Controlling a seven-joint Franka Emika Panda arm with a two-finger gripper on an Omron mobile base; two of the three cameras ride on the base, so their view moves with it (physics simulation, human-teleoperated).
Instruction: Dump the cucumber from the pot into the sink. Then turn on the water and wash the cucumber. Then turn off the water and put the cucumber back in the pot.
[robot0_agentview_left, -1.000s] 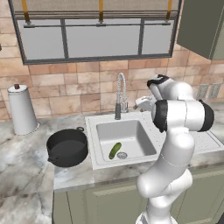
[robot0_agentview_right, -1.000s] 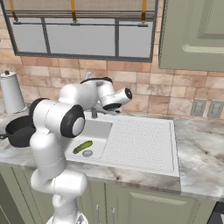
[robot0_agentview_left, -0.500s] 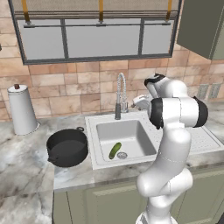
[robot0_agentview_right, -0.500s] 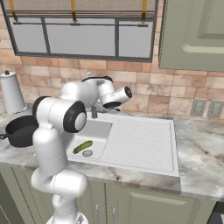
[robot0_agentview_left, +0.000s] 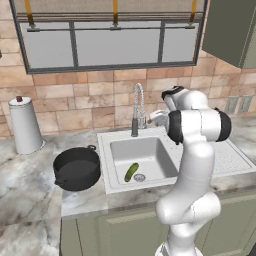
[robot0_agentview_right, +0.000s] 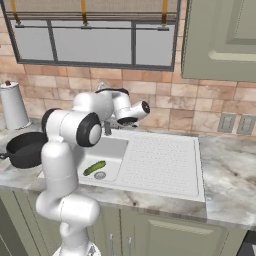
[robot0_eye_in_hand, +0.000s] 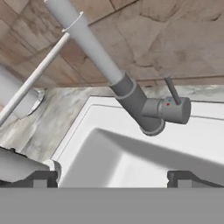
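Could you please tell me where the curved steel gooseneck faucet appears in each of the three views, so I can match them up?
Left base view: the curved steel gooseneck faucet stands centre, behind the white square sink basin.
Right base view: mostly behind the arm; its base shows left of centre.
Hand view: its body and lever run diagonally across the middle, seen close.
Shared landmark: the sink's back rim, on which the faucet stands.

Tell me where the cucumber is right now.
The cucumber lies on the floor of the sink basin, just left of the round drain in the left base view, apart from the black pot on the counter to the sink's left.
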